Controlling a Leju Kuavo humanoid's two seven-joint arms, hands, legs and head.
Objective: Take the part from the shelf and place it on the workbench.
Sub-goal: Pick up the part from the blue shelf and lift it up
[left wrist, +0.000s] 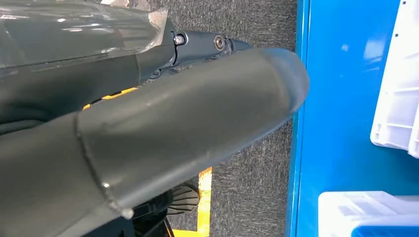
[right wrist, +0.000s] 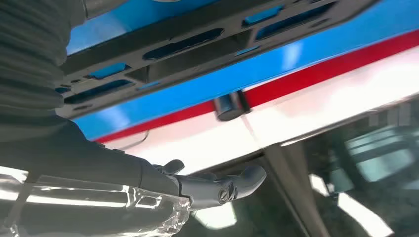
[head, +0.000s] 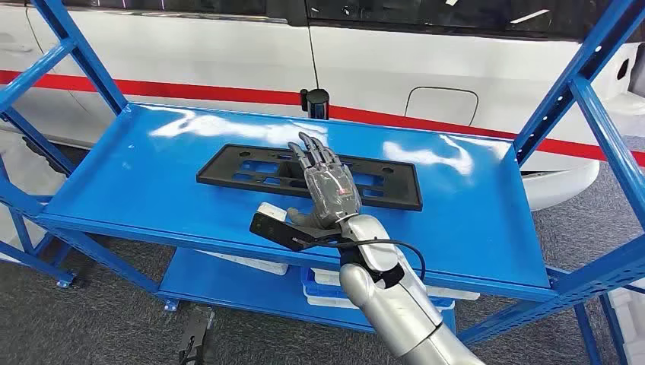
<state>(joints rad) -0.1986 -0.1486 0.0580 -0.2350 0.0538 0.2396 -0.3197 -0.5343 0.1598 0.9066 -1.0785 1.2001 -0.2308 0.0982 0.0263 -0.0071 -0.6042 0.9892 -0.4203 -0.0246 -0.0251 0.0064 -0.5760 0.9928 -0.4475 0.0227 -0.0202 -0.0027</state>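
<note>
From the head view, the right robot hand [head: 328, 186] reaches over the top shelf [head: 137, 175] with its fingers stretched out flat and apart, grasping nothing. It hovers above the middle of the part [head: 243, 171], a long black slotted plate lying flat in the middle of that blue shelf; whether the fingertips touch it cannot be told. A white vehicle with a red barrier belt in front of it stands behind the rack, and white bins [head: 335, 293] sit on the lower shelf.

From the left wrist view, the left robot hand [left wrist: 163, 128] hangs low beside the rack's lower shelf [left wrist: 341, 98], above grey carpet; the thick thumb lies straight, but whether the fingers are spread or curled cannot be told.

From the right wrist view, the part [right wrist: 207, 42] runs to the side of the extended fingers [right wrist: 237, 182], nothing between them.

The plate is thin, flat and wide, so a one-handed grasp near its edge risks pushing it away across the slick shelf, or letting it tilt and slip once raised
</note>
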